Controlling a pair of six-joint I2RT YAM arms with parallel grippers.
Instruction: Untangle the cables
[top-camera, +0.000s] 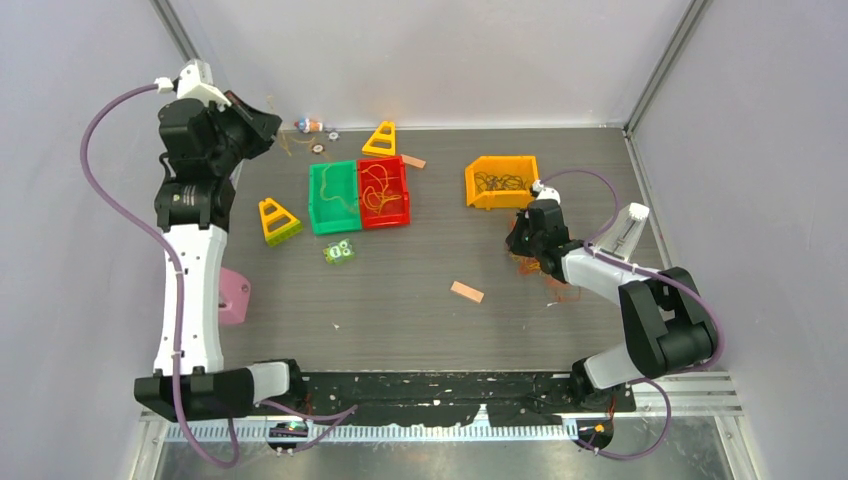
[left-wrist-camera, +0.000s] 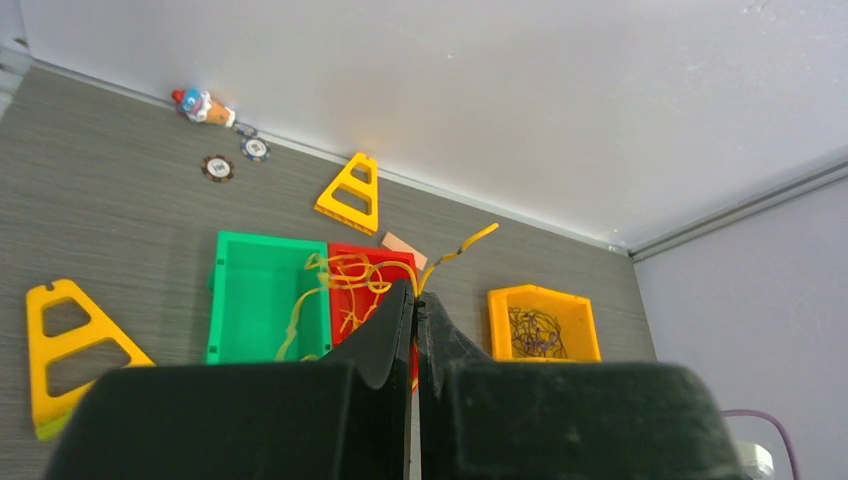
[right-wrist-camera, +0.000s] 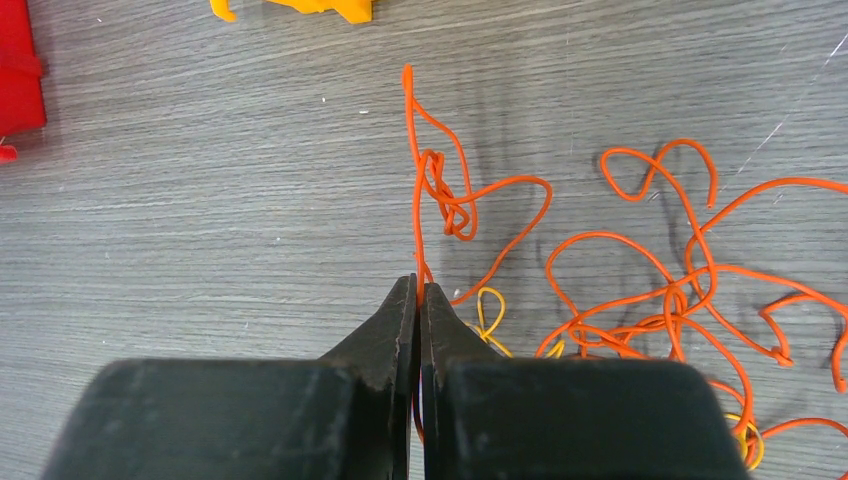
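Observation:
My left gripper (left-wrist-camera: 415, 290) is raised at the far left (top-camera: 268, 125) and shut on a thin yellow cable (left-wrist-camera: 340, 272). That cable loops down over the red bin (top-camera: 384, 224) and the green bin (top-camera: 330, 190), and its short end (left-wrist-camera: 470, 241) sticks out past the fingertips. Low over the table at the right, my right gripper (right-wrist-camera: 419, 285) (top-camera: 520, 245) is shut on an orange cable (right-wrist-camera: 450, 200) with a knot just ahead of the tips. More orange loops (right-wrist-camera: 680, 290) and a small yellow loop (right-wrist-camera: 490, 310) lie beside it. Dark cables (top-camera: 500, 182) fill the orange bin (top-camera: 505, 160).
Two yellow triangle pieces (top-camera: 279, 220) (top-camera: 381, 139) stand near the bins. A small green block (top-camera: 340, 252) and a pink strip (top-camera: 466, 291) lie mid-table. A pink object (top-camera: 235, 296) sits by the left arm. A small toy (top-camera: 310, 125) and chips (left-wrist-camera: 217, 167) lie along the back wall.

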